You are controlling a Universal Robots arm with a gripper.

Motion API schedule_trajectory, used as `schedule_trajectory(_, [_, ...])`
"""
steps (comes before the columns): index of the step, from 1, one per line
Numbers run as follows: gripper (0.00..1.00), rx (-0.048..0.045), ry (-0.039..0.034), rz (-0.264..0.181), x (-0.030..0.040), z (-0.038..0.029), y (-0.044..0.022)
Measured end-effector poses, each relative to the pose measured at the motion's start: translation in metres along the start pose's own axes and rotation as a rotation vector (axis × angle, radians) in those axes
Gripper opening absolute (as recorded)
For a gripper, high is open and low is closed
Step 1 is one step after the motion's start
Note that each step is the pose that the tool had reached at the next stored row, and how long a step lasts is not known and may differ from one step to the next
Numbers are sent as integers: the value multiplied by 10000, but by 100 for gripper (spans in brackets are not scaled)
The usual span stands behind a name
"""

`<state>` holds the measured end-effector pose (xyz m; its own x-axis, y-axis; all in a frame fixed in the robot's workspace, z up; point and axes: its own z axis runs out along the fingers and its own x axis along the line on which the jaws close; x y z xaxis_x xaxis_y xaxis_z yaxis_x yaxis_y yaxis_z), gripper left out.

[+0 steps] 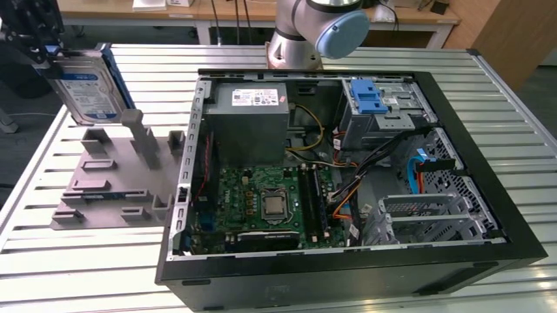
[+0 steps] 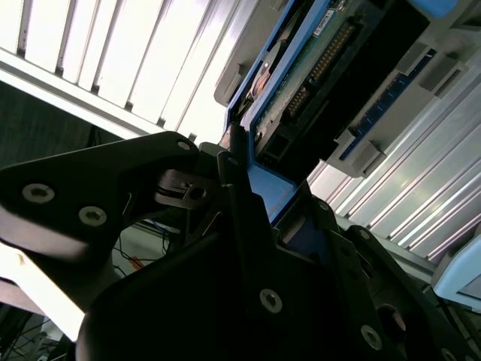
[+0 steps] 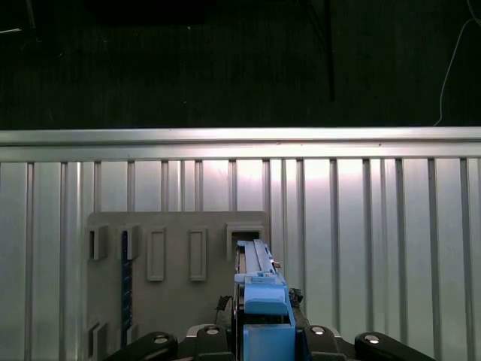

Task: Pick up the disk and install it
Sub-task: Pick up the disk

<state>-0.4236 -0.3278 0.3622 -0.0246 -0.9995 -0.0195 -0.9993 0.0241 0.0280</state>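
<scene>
— Gripper, at ten o'clock in the exterior view: what does it hold?
— It grips the disk by its upper edge. The drive hangs at the gripper's five o'clock, over the grey fixture, beside the open computer case.

Arm raised, jaws clamped on the disk

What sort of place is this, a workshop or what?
Probably a robotics lab: a robot arm at a slatted aluminium table, an open desktop computer case with its motherboard bare, and the gripper holding the disk over a grey fixture.
</scene>
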Motion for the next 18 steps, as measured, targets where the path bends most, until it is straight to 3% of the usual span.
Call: schedule_trajectory(18, [36, 1, 10, 0, -10, -68, 2])
